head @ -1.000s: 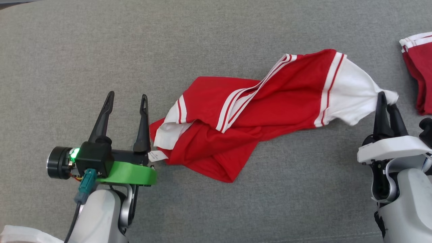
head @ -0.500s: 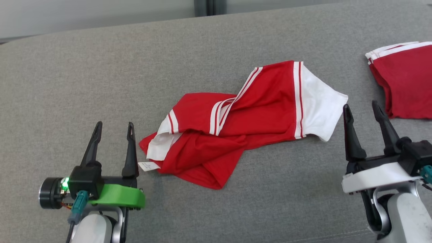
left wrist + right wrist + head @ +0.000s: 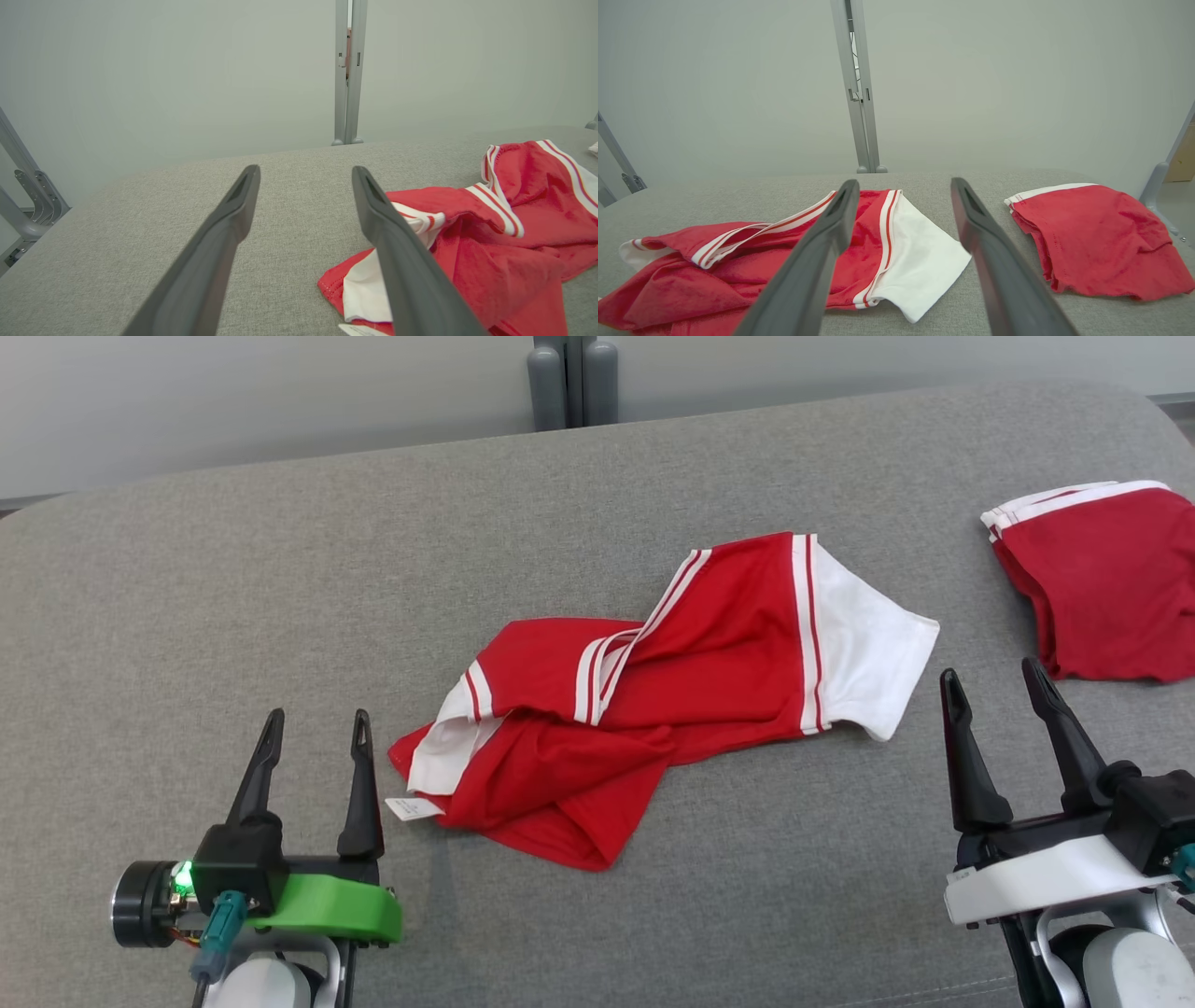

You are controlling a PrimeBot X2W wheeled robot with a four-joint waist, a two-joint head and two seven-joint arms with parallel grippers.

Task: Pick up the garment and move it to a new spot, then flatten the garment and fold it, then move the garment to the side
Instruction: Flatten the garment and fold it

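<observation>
Red and white cloth, the garment (image 3: 653,709), was seen lying crumpled on the grey fabric tabletop (image 3: 233,597), between the two grippers. The left gripper (image 3: 317,717) was held with its fingers spread and empty, and the garment's hem and white label (image 3: 411,807) were found just to the right of its right finger. The right gripper (image 3: 990,669) was likewise spread and empty. The garment's white sleeve lay just to its left, and a second, folded red garment (image 3: 1102,588) was seen beyond its tips to the right.
</observation>
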